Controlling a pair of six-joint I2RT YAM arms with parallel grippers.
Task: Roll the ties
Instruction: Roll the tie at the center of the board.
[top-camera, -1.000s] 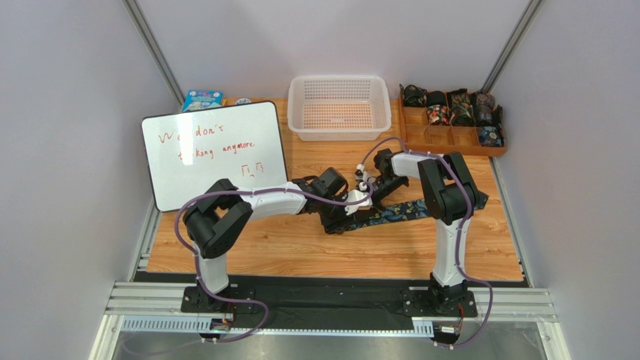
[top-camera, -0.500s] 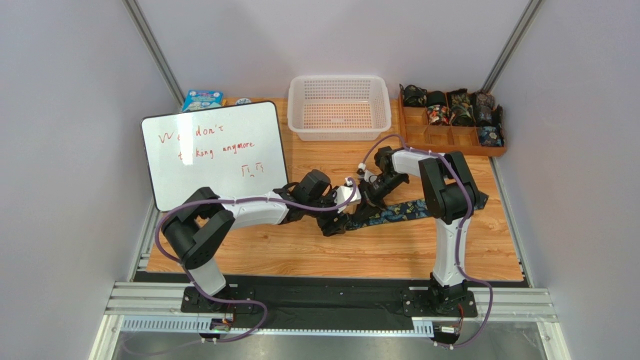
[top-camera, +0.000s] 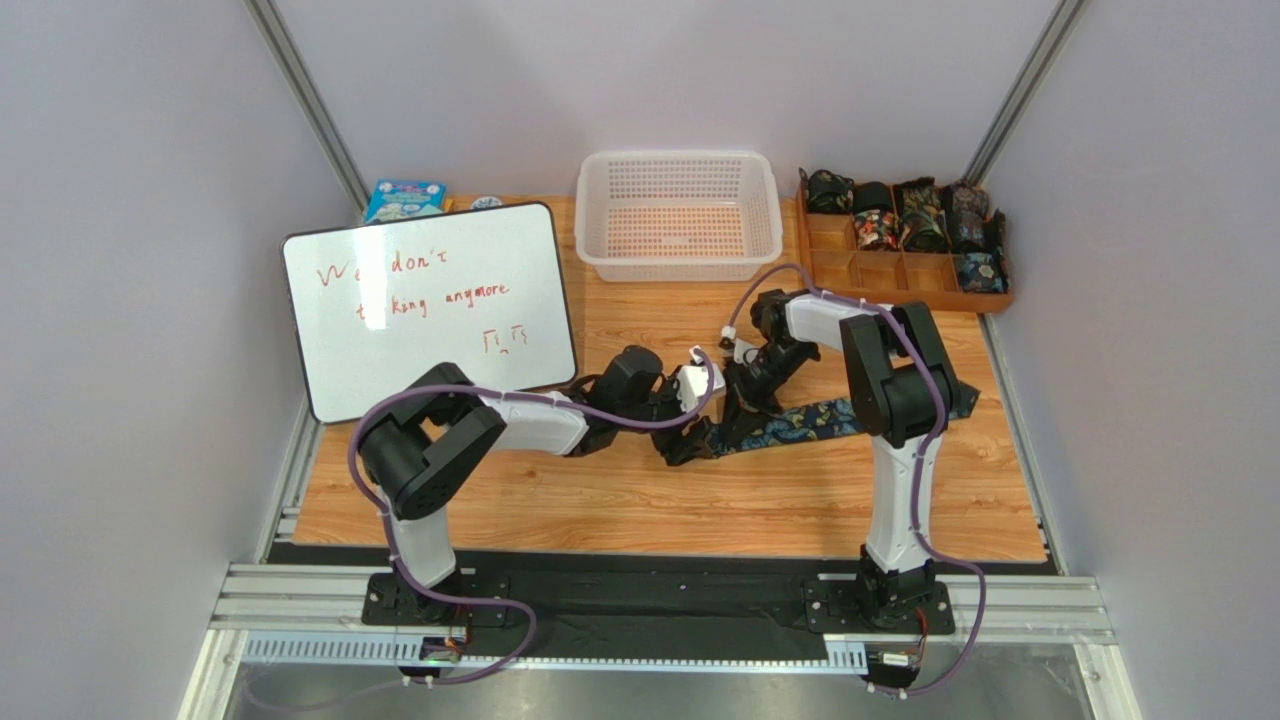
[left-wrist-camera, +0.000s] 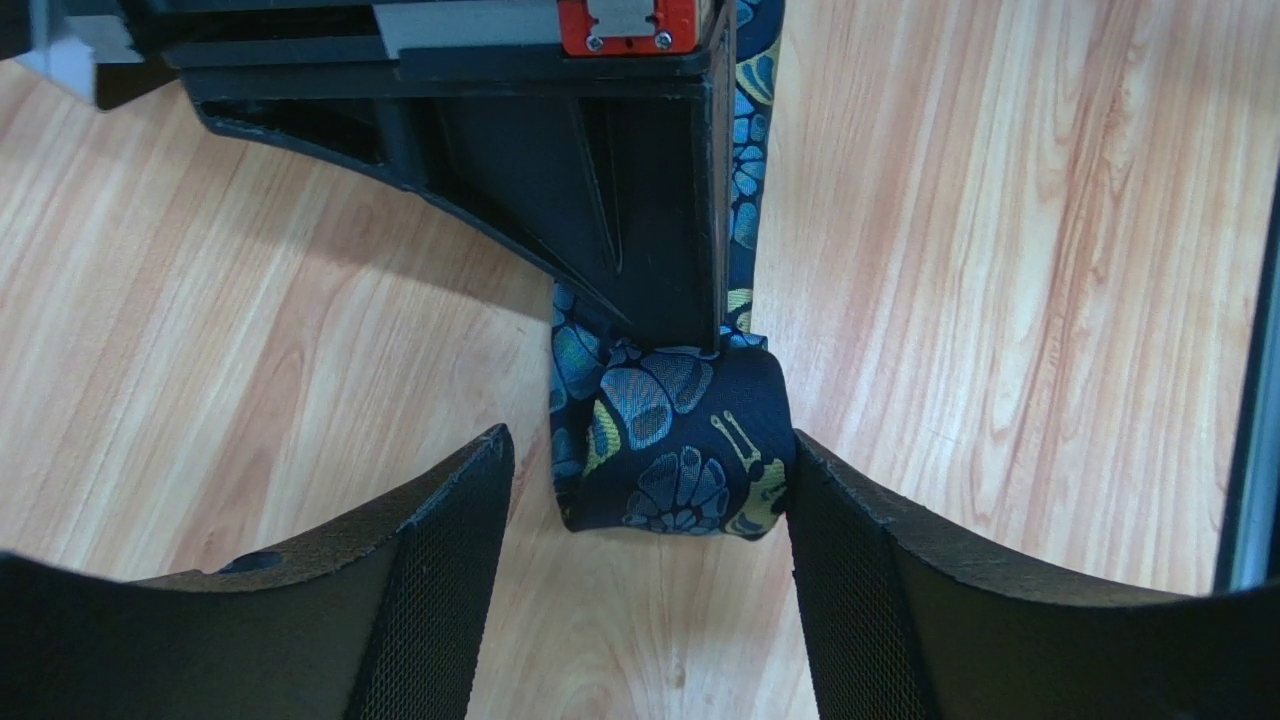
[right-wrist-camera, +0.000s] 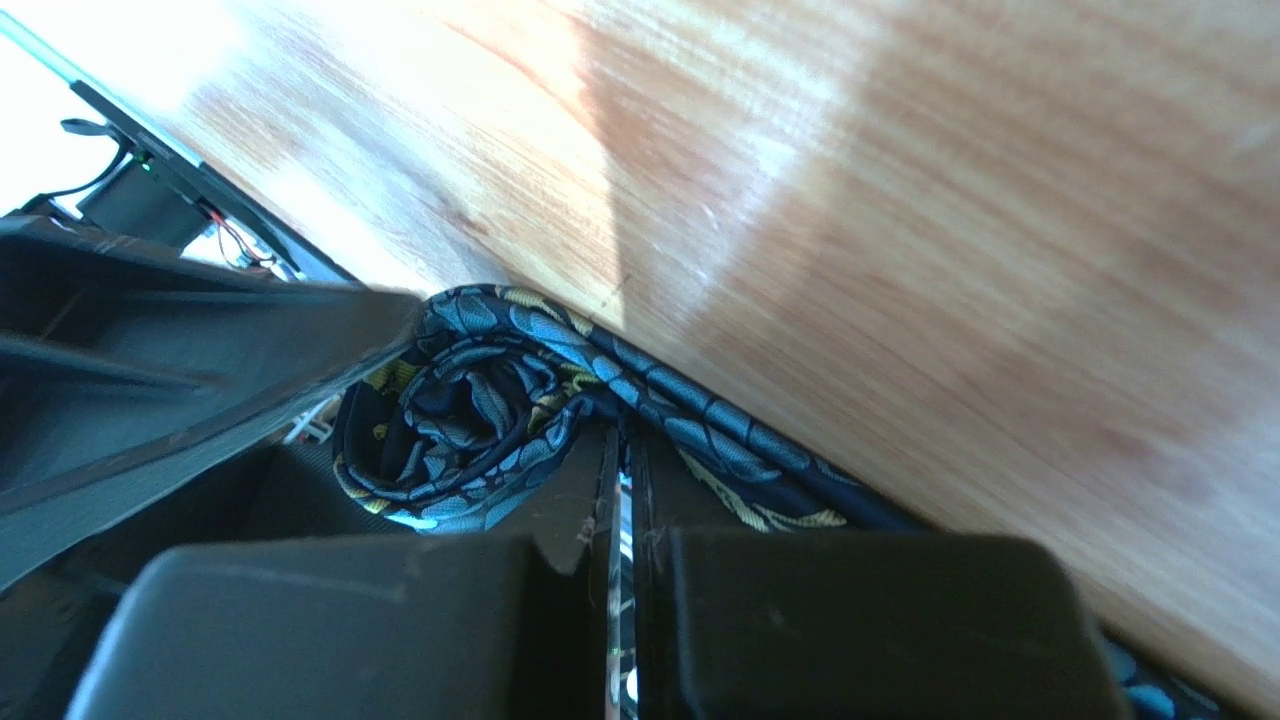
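The tie (left-wrist-camera: 669, 450) lies on the tabletop (left-wrist-camera: 977, 225), one end rolled between the spread jaws of my left gripper (left-wrist-camera: 646, 450). My right gripper (right-wrist-camera: 619, 450), jaws pressed together, bears on the strip behind the roll. I'd close squarely on the roll's sides. Whether the right nips fabric, I can't tell.

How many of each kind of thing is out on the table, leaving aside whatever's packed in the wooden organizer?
White rectangular whiteboard with red writing: 1
White perforated plastic basket: 1
Wooden compartment organizer: 1
Blue printed packet: 1
Small round item behind the whiteboard: 1
Dark paisley fabric necktie, partly rolled: 1
Total: 6
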